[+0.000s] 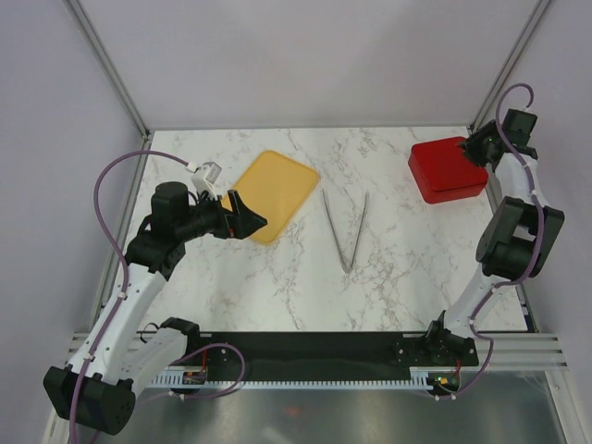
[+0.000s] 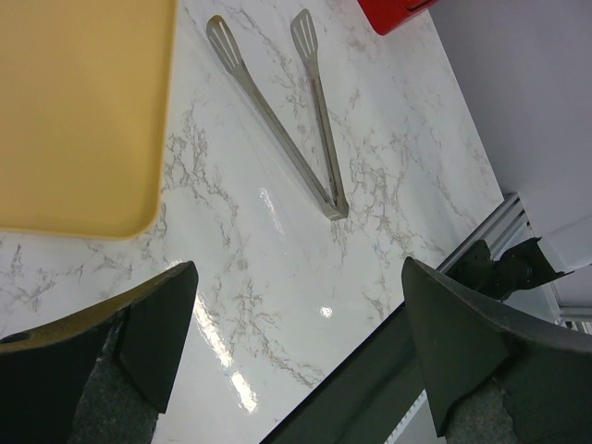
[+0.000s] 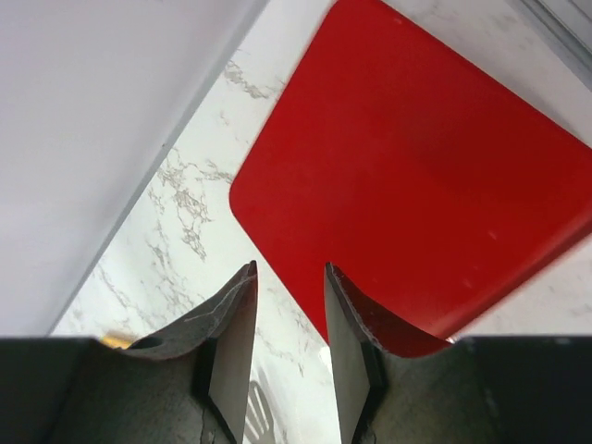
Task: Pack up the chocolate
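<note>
No chocolate pieces show in any view. The yellow-orange tray (image 1: 271,190) lies on the marble table at the back left, its plain surface up; it also shows in the left wrist view (image 2: 74,102). The red box (image 1: 447,168) sits at the back right, showing only a smooth red top (image 3: 416,166). My left gripper (image 1: 245,220) is wide open and empty (image 2: 298,268), high above the table near the tray's near corner. My right gripper (image 1: 470,146) hovers over the box's right edge, jaws a narrow gap apart with nothing between them (image 3: 289,268).
Metal tongs (image 1: 346,227) lie on the table between tray and box, their tips pointing away from me; they also show in the left wrist view (image 2: 287,129). Walls close the table at the back and sides. A black rail runs along the near edge.
</note>
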{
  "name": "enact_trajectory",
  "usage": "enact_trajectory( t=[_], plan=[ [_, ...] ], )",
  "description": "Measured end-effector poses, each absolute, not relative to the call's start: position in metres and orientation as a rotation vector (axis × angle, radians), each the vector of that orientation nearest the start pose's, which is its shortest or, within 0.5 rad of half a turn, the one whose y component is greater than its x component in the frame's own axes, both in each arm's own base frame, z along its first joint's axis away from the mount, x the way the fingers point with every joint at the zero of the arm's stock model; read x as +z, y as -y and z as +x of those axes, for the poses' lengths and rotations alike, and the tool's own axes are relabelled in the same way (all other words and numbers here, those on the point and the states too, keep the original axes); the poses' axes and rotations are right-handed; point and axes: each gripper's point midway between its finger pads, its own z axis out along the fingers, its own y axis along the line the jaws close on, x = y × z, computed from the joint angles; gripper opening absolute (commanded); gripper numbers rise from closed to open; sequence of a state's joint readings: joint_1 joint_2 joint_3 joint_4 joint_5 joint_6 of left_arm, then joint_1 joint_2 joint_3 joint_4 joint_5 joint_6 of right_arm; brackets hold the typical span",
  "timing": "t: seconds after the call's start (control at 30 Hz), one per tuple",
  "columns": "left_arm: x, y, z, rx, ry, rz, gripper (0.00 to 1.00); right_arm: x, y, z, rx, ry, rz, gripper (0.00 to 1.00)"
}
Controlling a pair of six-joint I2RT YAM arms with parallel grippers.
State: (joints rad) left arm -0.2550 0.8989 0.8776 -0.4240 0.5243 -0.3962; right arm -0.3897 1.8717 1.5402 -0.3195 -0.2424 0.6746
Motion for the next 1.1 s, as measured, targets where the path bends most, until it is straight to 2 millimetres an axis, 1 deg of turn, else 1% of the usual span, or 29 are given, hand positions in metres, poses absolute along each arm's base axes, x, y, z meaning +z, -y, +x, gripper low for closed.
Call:
enact_trajectory(
  t=[0.1,0.17,0.23,0.27,0.3,0.4,0.43,0.47,0.53,0.67,0.87,1.1],
  plan=[
    [0.246,0.17,0.247,-0.935,-2.068,0.202,1.0,0.171,0.122,0.534,0.382,-2.038,0.911,0.4],
    [0.246,0.17,0.247,-0.935,-2.068,0.202,1.0,0.162,0.113,0.541,0.365,-2.079,0.884,0.4],
    [0.246,0.17,0.247,-0.935,-2.068,0.202,1.0,0.146,0.114,0.545,0.311,-2.131,0.874,0.39],
    [0.247,0.17,0.247,-0.935,-2.068,0.202,1.0,0.138,0.116,0.543,0.282,-2.151,0.882,0.39],
    [0.247,0.17,0.247,-0.934,-2.066,0.202,1.0,0.128,0.119,0.537,0.24,-2.184,0.899,0.39],
    [0.247,0.169,0.246,-0.934,-2.064,0.203,1.0,0.097,0.133,0.509,0.099,-2.275,0.961,0.39],
    [0.248,0.169,0.246,-0.934,-2.063,0.203,1.0,0.093,0.136,0.505,0.076,-2.277,0.97,0.38],
    [0.248,0.169,0.246,-0.934,-2.063,0.203,1.0,0.096,0.141,0.502,0.037,-2.267,0.967,0.38],
    [0.248,0.169,0.246,-0.934,-2.064,0.203,1.0,0.094,0.146,0.487,-0.02,-2.283,0.98,0.38],
    [0.248,0.169,0.246,-0.934,-2.063,0.203,1.0,0.094,0.153,0.476,-0.089,-2.285,0.982,0.38],
    [0.248,0.169,0.246,-0.934,-2.063,0.202,1.0,0.094,0.157,0.474,-0.13,-2.284,0.976,0.39],
    [0.249,0.169,0.246,-0.931,-2.058,0.202,1.0,0.094,0.156,0.472,-0.134,-2.284,0.966,0.39]
  ],
)
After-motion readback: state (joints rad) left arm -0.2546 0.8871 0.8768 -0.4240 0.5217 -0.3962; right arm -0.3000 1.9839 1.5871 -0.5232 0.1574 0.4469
